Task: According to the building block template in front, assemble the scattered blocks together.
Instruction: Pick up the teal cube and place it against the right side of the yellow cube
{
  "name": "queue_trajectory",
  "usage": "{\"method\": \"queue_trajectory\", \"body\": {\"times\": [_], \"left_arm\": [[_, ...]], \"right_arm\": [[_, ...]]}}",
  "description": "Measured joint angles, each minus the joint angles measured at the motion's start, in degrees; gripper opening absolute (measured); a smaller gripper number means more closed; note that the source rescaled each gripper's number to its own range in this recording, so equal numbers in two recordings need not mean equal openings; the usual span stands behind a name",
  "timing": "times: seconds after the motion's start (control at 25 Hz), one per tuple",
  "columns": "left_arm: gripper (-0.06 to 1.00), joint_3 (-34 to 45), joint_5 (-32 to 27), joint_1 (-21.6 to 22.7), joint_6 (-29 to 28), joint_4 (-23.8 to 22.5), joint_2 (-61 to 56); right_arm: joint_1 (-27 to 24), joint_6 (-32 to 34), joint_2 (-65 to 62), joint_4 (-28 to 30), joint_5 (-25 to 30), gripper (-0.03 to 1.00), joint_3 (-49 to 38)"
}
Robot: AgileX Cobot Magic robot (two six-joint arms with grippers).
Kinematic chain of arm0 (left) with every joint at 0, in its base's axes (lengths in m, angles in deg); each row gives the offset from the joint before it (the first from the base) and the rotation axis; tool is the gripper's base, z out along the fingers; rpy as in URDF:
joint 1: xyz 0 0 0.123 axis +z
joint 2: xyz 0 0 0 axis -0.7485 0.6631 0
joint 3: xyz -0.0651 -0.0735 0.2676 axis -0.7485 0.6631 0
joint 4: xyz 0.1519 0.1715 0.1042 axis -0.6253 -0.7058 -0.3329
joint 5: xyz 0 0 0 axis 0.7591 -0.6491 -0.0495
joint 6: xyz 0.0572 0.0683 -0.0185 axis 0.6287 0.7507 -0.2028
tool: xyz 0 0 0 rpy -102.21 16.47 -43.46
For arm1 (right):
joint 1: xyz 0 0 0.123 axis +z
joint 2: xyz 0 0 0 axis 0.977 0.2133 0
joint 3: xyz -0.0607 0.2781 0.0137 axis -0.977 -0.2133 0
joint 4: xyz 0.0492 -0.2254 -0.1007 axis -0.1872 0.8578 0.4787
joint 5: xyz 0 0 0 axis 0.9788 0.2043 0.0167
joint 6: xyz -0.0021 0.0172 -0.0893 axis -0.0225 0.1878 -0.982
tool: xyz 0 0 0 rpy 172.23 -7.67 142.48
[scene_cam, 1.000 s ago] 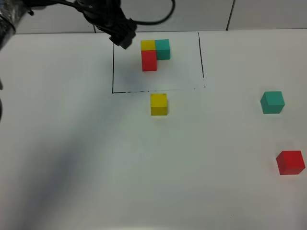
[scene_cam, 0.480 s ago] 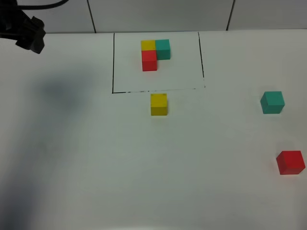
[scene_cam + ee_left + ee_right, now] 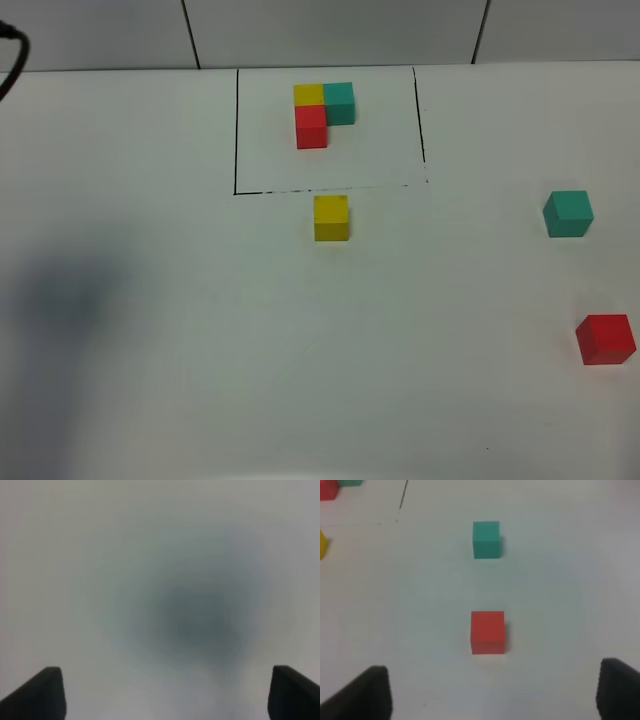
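Observation:
The building block template (image 3: 322, 112), a yellow, teal and red L-shaped cluster, sits inside a black drawn rectangle at the back of the table. Of the scattered blocks, the yellow one (image 3: 331, 218) lies just in front of the frame. The teal block (image 3: 568, 213) (image 3: 486, 539) and the red block (image 3: 605, 338) (image 3: 487, 632) lie at the right. My left gripper (image 3: 167, 700) is open over bare table, holding nothing. Open too, my right gripper (image 3: 492, 695) hangs short of the red block, its fingertips (image 3: 367, 695) wide apart. Neither gripper shows in the exterior view.
A black cable (image 3: 12, 60) curls at the far left edge. A soft shadow (image 3: 60, 290) falls on the white table at the left. The yellow block's edge (image 3: 322, 545) and a corner of the template (image 3: 329, 489) show in the right wrist view.
The left arm has swung from beside the template to the far left and out of the exterior view. Its shadow has slid left and toward the front. The blocks have not moved.

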State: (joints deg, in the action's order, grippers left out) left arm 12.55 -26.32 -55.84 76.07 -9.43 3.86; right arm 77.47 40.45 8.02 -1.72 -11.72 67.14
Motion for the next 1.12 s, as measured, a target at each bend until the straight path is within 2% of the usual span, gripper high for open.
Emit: {"method": "queue_trajectory", "body": {"times": [0.2, 0.4, 0.8, 1.12], "left_arm": [[0.93, 7.1, -0.1, 0.0, -3.9, -0.2, -13.8], [0.91, 13.4, -0.2, 0.0, -5.0, 0.3, -25.2], [0.88, 27.8, -0.3, 0.0, -6.2, 5.5, -41.7], [0.84, 33.1, -0.9, 0.0, -5.2, 9.6, -51.9]], "right_arm": [[0.0, 0.0, 0.0, 0.0, 0.0, 0.69, 0.0], [0.0, 0.0, 0.0, 0.0, 0.0, 0.69, 0.0], [0.0, 0.0, 0.0, 0.0, 0.0, 0.69, 0.0], [0.0, 0.0, 0.0, 0.0, 0.0, 0.69, 0.0]]}}
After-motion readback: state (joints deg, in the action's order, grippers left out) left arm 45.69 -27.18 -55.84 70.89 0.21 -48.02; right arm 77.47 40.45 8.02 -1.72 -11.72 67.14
